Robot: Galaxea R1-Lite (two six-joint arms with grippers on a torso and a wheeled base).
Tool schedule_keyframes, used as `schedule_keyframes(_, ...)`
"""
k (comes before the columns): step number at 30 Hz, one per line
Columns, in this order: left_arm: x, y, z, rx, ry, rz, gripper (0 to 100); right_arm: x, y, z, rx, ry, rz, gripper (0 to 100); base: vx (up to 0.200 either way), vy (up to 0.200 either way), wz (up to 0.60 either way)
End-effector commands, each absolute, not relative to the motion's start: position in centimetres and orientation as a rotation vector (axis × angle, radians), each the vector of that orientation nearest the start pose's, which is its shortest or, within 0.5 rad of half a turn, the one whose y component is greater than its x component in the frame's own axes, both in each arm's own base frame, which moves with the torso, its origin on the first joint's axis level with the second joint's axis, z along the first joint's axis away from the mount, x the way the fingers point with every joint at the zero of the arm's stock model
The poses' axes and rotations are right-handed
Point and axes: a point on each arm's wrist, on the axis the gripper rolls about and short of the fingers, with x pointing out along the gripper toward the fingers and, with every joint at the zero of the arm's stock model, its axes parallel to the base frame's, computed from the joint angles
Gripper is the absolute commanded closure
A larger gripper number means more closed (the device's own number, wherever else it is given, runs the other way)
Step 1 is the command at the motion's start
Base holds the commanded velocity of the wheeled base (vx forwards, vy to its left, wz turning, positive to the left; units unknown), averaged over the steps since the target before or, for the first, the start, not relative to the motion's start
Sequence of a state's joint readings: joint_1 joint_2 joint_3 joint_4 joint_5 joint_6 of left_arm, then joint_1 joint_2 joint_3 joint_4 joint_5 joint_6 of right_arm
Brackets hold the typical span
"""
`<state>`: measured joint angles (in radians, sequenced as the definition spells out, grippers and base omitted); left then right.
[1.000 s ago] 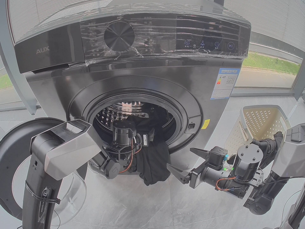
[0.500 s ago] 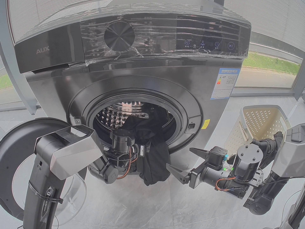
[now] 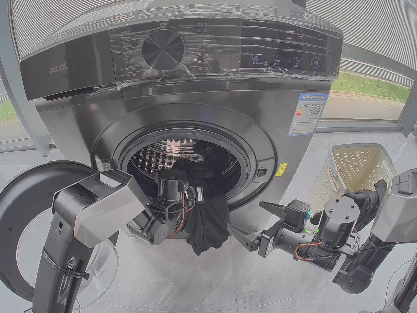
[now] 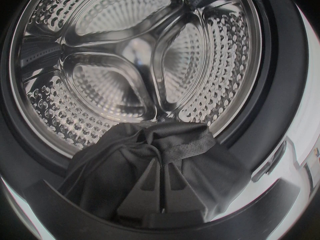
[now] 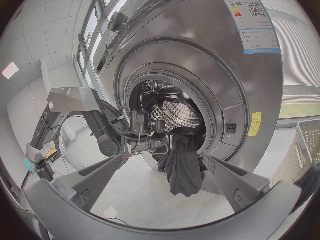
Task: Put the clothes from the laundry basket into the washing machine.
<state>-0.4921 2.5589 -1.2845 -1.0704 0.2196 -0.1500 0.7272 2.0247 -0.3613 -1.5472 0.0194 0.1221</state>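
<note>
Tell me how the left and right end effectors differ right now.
The left end effector is shut on a black garment; the right end effector is open and empty. The left sits at the door opening of the washing machine; the right hangs near the laundry basket. Both face the washing machine.

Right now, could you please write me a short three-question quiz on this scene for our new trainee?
1. True or false: the right gripper has its fingers shut on a garment.
2. Pick one. The black garment held by the left gripper lies: A) wholly inside the drum; B) over the lower rim of the washing machine opening, hanging down outside; C) flat on the floor.
3. In a few words: what lies over the near edge of the laundry basket?

Key
1. False: its fingers are open and empty.
2. B.
3. Another dark garment.
</note>
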Motion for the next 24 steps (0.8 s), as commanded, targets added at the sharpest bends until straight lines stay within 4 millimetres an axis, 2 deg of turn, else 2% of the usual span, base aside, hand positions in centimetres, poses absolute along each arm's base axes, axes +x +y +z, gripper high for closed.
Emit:
schedule_keyframes(1, 43.2, -22.7, 2.5, -0.159, 0.118, -0.255, 100, 21.9, 19.4, 7.8, 0.076, 0.151, 0.737, 0, 0.0, 0.0, 0.0)
schedule_keyframes(7, 45.1, -23.1, 4.9, -0.223, -0.027, -0.216, 100, 21.8, 19.5, 7.9, 0.077, 0.15, 0.739, 0, 0.0, 0.0, 0.0)
schedule_keyframes(14, 45.9, -23.3, 5.3, -0.241, -0.072, -0.194, 100, 21.8, 19.5, 7.9, 0.077, 0.15, 0.739, 0, 0.0, 0.0, 0.0)
schedule_keyframes(15, 45.9, -23.2, 5.3, -0.241, -0.072, -0.194, 0, 21.8, 19.5, 7.9, 0.077, 0.15, 0.739, 0, 0.0, 0.0, 0.0)
schedule_keyframes(24, 44.8, -22.8, 4.6, -0.213, -0.024, -0.192, 0, 21.8, 19.4, 7.9, 0.078, 0.15, 0.737, 0, 0.0, 0.0, 0.0)
